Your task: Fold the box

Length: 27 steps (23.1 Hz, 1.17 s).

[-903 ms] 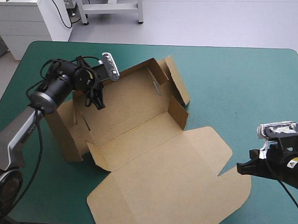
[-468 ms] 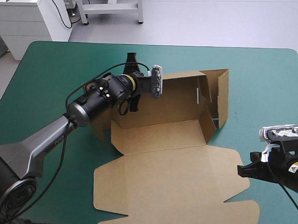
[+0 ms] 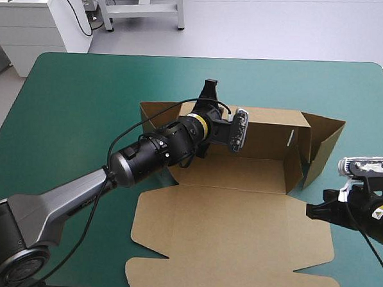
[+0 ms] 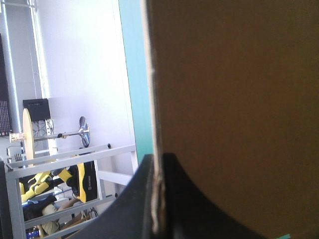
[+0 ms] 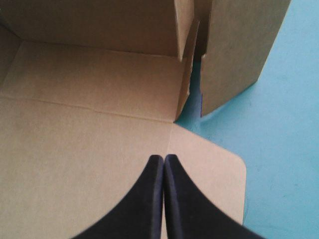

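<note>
The high view looks forward and down from behind the robot, the teal-green table (image 3: 65, 111) filling the frame. The left wrist view, turned a quarter, sits hard against the brown box (image 4: 234, 99). The right wrist view looks closely down at its lid and end wall, both shared with the high view.

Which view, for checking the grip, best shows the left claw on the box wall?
The left wrist view: the left claw pinches an edge of the box close up. The high view shows it at the back wall, contact hidden. The right wrist view lacks it.
</note>
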Motion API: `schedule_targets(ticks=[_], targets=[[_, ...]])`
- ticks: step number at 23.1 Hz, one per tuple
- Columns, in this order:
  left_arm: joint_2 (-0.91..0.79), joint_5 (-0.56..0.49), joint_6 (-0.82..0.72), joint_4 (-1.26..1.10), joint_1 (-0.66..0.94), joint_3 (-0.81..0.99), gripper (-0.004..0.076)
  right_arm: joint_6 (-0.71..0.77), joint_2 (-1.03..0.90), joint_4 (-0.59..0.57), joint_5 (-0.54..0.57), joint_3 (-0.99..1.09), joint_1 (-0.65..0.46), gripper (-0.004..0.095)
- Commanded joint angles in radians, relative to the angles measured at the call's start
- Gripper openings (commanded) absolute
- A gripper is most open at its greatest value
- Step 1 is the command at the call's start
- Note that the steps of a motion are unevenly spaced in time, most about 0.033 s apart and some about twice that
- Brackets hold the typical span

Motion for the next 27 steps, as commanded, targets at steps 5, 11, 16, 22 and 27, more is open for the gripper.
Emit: schedule_targets(ticks=[5,11,16,22,27], targets=[[-0.036,-0.079,-0.142,0.054,-0.054,-0.032,-0.0008,0.063,0.031,-0.052,-0.189,-0.048,-0.004,-0.0019],[0.002,-0.042,-0.362,0.309,-0.085,-0.032,-0.0008,0.071,0.122,-0.070,-0.232,-0.130,-0.004,-0.0019],[0.028,-0.015,-0.491,0.446,-0.139,-0.027,-0.0008,0.106,0.294,-0.137,-0.239,-0.318,-0.006,-0.0021],[0.028,0.040,-0.713,0.723,-0.155,0.132,-0.0008,0.147,0.552,-0.185,-0.171,-0.522,-0.006,-0.0021],[0.028,0.056,-0.739,0.740,-0.155,0.150,-0.0008,0.157,0.689,-0.194,-0.158,-0.584,-0.006,-0.0021]])
